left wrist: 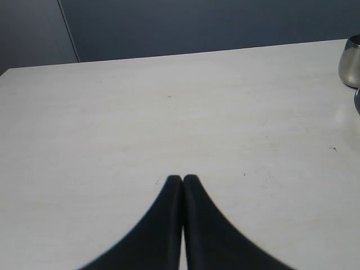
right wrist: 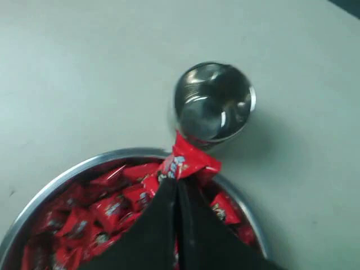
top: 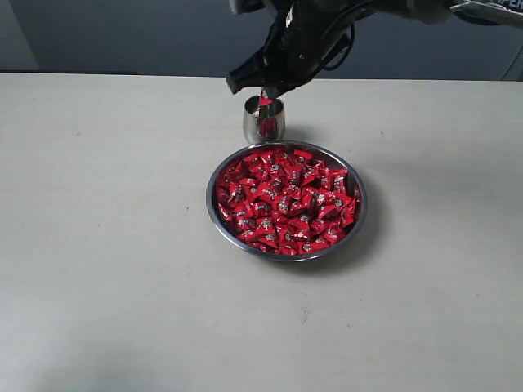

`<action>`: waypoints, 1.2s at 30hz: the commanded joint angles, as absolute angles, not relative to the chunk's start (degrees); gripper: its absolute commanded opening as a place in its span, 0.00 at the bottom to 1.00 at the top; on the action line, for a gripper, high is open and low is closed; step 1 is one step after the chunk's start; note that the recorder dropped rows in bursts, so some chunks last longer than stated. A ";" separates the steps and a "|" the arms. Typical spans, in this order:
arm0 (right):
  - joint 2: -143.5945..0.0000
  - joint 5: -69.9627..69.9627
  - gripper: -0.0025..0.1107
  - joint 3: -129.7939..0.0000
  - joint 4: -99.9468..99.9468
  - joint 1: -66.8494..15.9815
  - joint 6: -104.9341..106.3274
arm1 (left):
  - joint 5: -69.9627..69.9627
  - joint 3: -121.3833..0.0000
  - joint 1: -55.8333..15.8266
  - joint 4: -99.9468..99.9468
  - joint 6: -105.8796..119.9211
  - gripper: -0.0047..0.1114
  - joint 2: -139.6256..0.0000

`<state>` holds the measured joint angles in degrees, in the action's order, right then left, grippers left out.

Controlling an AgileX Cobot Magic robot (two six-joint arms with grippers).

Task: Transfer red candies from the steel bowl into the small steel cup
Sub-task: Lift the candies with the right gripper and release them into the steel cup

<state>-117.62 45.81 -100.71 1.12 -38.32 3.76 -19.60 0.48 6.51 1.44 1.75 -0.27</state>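
The wide steel bowl sits mid-table, heaped with red candies. Just behind it stands the small steel cup, whose inside looks empty in the right wrist view. My right gripper hangs just above the cup's rim, shut on one red candy that sticks out past its fingertips, over the gap between the bowl's rim and the cup. My left gripper is shut with nothing in it, high over bare table; the cup shows at that view's edge.
A pale tabletop spreads wide to the left, the right and in front of the bowl. A dark wall runs behind the table's far edge.
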 commanded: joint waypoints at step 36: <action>-128.86 63.83 0.37 -118.57 9.53 -32.83 10.23 | -19.31 0.00 6.20 1.55 1.68 0.04 0.00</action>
<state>-130.95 57.03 -118.83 9.34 -33.03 9.67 -19.60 0.48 6.51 1.44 1.75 -0.27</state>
